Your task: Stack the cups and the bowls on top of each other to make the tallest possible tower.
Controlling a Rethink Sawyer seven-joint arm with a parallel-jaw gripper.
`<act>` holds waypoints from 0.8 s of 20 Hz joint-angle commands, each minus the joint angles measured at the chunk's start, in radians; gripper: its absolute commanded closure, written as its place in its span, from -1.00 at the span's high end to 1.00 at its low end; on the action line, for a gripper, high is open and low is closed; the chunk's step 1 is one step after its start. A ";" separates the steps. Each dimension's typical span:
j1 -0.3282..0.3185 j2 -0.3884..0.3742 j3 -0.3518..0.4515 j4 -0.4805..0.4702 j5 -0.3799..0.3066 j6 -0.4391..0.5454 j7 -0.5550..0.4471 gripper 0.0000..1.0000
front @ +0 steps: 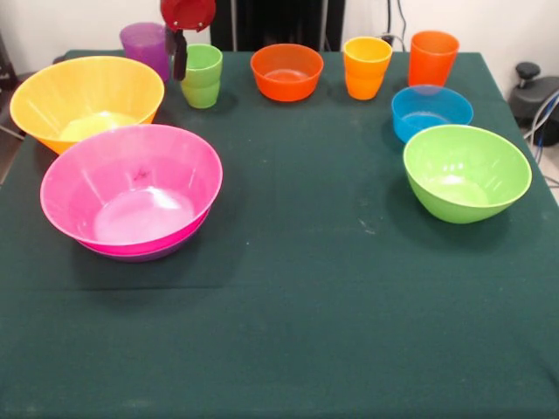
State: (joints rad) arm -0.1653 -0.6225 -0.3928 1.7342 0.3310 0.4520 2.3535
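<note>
My claw (179, 54) hangs at the counter (288, 288) far edge beside the light green cup (202, 76) (I can't tell its opening).

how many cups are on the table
4, all along the far edge: purple cup behind the gripper, green cup beside it, yellow-orange cup right of the orange bowl, orange cup farthest right. None looks hidden.

Dark green tablecloth (288, 332) w/ white wall (70, 22) behind, bright light.
</note>
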 commanded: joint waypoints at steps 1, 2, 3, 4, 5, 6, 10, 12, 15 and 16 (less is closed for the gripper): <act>0.028 0.040 0.067 0.072 0.058 -0.029 0.227 1.00; 0.034 0.046 0.065 0.073 0.059 -0.038 0.232 1.00; 0.041 0.052 0.064 0.075 0.061 -0.047 0.236 1.00; 0.045 0.053 0.066 0.079 0.065 -0.049 0.238 1.00; 0.047 0.054 0.071 0.084 0.072 -0.055 0.236 1.00; 0.051 0.053 0.075 0.091 0.079 -0.056 0.236 1.00; 0.087 0.059 0.067 0.088 0.094 -0.043 0.245 1.00; 0.102 0.065 0.076 0.093 0.106 -0.052 0.251 1.00; 0.133 0.082 0.075 0.096 0.123 -0.070 0.263 1.00; 0.144 0.088 0.072 0.097 0.130 -0.076 0.269 1.00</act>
State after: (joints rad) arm -0.0731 -0.6122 -0.3976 1.7809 0.4198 0.4491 2.3734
